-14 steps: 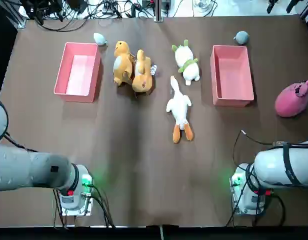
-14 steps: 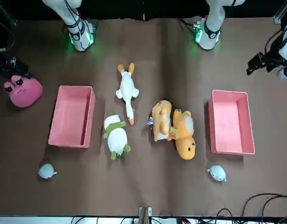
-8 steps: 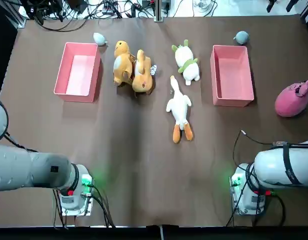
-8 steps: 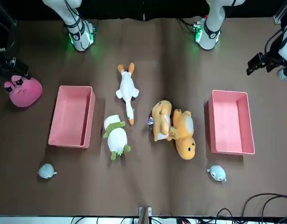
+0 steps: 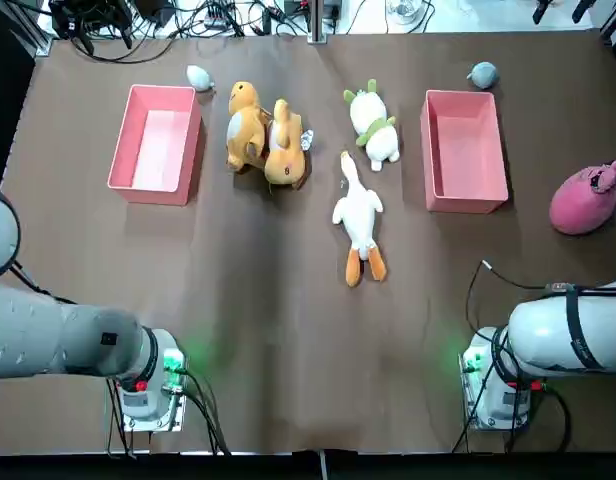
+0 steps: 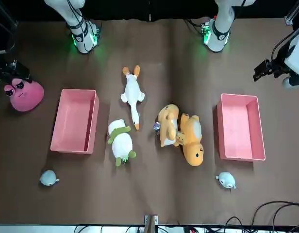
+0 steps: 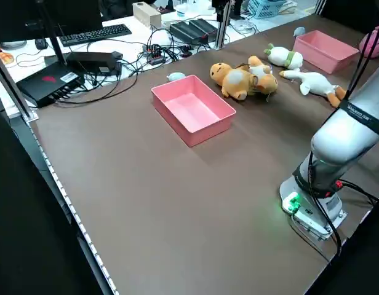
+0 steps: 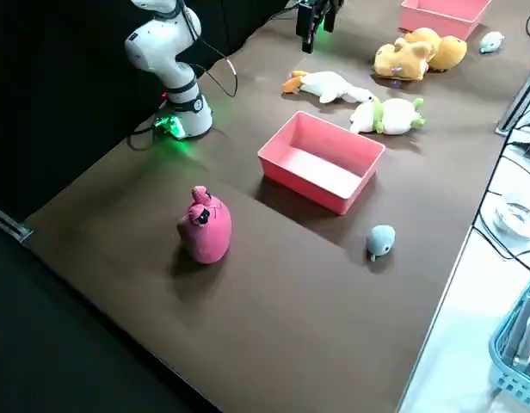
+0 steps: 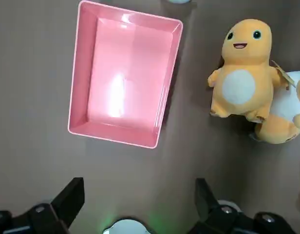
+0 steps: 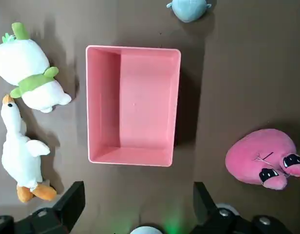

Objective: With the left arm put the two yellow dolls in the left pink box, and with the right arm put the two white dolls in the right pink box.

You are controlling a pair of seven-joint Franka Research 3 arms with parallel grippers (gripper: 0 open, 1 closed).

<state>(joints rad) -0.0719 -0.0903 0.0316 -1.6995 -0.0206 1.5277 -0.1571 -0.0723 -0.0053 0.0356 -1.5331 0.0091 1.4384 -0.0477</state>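
Two yellow dolls (image 5: 245,125) (image 5: 285,143) lie side by side, touching, just right of the left pink box (image 5: 156,143). A stubby white doll (image 5: 373,125) with green ears and a long-necked white goose (image 5: 359,217) lie left of the right pink box (image 5: 464,150). Both boxes hold nothing. My left gripper (image 9: 137,204) hovers high, open, looking down on the left box (image 9: 121,78) and one yellow doll (image 9: 242,73). My right gripper (image 10: 138,204) also hangs high and open above the right box (image 10: 133,105), with the goose (image 10: 21,156) to one side.
A pink plush (image 5: 586,198) sits near the table's right edge. Small grey lumps lie at the far corners of the boxes (image 5: 198,77) (image 5: 482,74). Both arm bases (image 5: 148,390) (image 5: 498,385) stand at the near edge. Cables run along the far edge.
In the front view the left arm's wrist has shifted slightly inward over the table. The dolls and boxes have not moved.
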